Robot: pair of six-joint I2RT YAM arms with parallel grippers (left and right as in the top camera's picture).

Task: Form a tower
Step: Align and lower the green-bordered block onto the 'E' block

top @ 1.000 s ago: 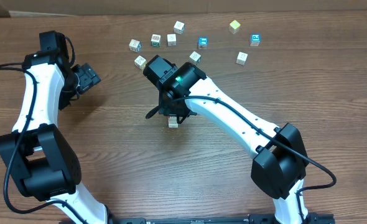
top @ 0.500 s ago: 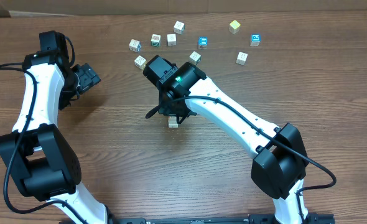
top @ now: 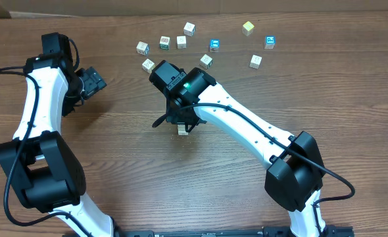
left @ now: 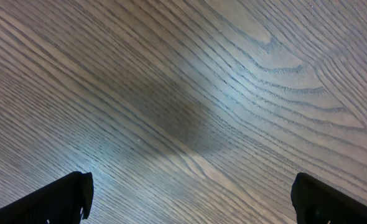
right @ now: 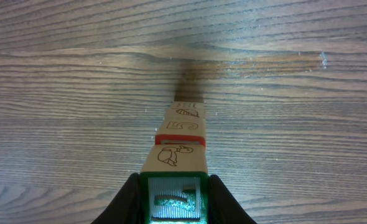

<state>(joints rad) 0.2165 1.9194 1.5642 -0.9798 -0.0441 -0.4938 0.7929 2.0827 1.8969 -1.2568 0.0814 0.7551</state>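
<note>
From overhead, my right gripper (top: 181, 122) has edged slightly left at the top of the tower (top: 182, 130) mid-table, so I judge it is being trued up, not let go. The left gripper (top: 92, 82) hangs wide open and empty at far left, and its wrist view shows only bare table (left: 233, 93). In the right wrist view the jaws pinch the green-faced top cube (right: 174, 200); the cube faces carry line drawings, with no writing I can read.
</note>
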